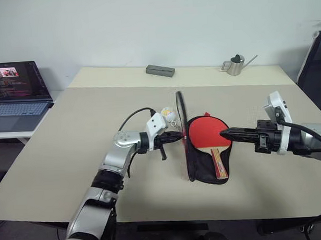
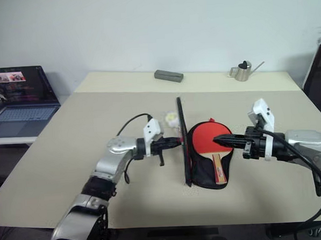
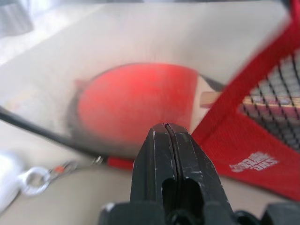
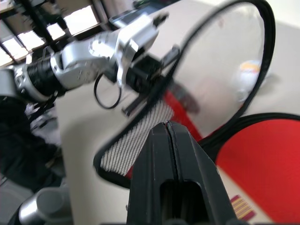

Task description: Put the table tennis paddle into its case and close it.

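Note:
The table tennis paddle [image 1: 204, 134] lies red face up in the lower half of the open case [image 1: 205, 178], its wooden handle [image 1: 219, 164] pointing toward me. The case's other half, a flap [image 1: 181, 119] with a red front and black mesh [image 3: 276, 98], stands on edge along the paddle's left side. My left gripper [image 1: 178, 136] is shut, with its tips against the flap's outer side. I see nothing pinched between its fingers [image 3: 165, 150]. My right gripper [image 1: 223, 132] is shut and empty, hovering level over the right edge of the red face.
A white ball on a key ring [image 1: 169, 115] lies just behind the left gripper. A grey box [image 1: 160, 70] and a metal watering can [image 1: 234, 65] sit at the table's far edge. An open laptop [image 1: 16, 95] is on a side desk at the left, and a black chair [image 1: 316, 63] stands at the right.

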